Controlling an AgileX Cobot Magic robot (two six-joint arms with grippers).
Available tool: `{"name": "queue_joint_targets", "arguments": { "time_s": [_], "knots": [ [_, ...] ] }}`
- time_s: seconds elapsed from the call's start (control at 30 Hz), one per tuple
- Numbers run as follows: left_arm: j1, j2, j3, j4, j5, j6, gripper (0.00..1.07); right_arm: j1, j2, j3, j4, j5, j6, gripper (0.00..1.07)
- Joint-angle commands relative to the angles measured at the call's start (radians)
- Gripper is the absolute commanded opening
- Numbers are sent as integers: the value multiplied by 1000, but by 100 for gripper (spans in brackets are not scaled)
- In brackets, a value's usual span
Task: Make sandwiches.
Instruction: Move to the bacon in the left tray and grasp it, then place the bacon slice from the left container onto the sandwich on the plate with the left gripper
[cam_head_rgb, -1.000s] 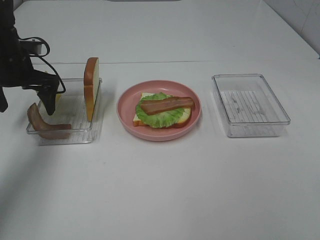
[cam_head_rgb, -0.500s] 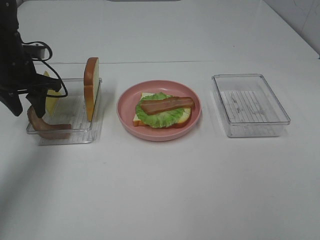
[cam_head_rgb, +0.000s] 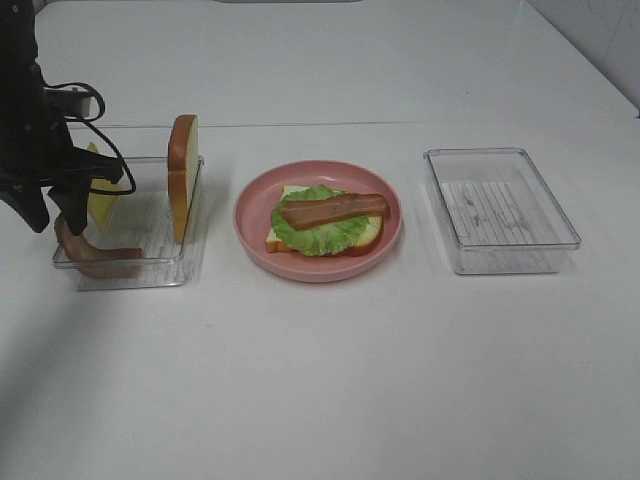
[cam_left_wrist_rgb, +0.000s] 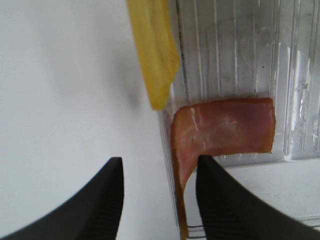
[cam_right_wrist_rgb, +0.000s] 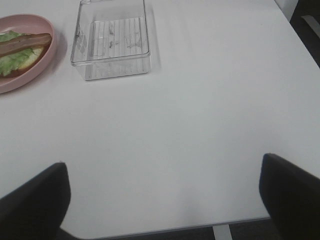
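Observation:
On the pink plate (cam_head_rgb: 318, 273) a bread slice (cam_head_rgb: 278, 240) carries a lettuce leaf (cam_head_rgb: 325, 232) and a bacon strip (cam_head_rgb: 334, 209). The left clear tray (cam_head_rgb: 150, 272) holds an upright bread slice (cam_head_rgb: 182, 188), a yellow cheese square (cam_head_rgb: 101, 196) leaning at its left wall, and a curled bacon strip (cam_head_rgb: 90, 255). My left gripper (cam_head_rgb: 57, 222) (cam_left_wrist_rgb: 157, 195) straddles that wall. One of its fingers (cam_left_wrist_rgb: 220, 200) touches the bacon's (cam_left_wrist_rgb: 225, 130) raised edge and the other stands off it, so the jaws are open. My right gripper (cam_right_wrist_rgb: 165, 200) is open above bare table.
A second clear tray (cam_head_rgb: 500, 210) (cam_right_wrist_rgb: 112, 40) with nothing in it stands right of the plate. In the right wrist view the table's edge runs close below the gripper. A black cable loops off the left arm (cam_head_rgb: 25, 110).
My left gripper has stayed at the tray's left wall and its jaws have narrowed a lot. More of the cheese square shows now. Nothing else has moved.

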Motion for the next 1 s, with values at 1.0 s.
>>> {"name": "queue_joint_targets", "arguments": {
  "time_s": [1.0],
  "knots": [
    [-10, -125, -3, -18, 57, -69, 0, -7, -34, 4, 1, -7, -7, 98]
  ]
}}
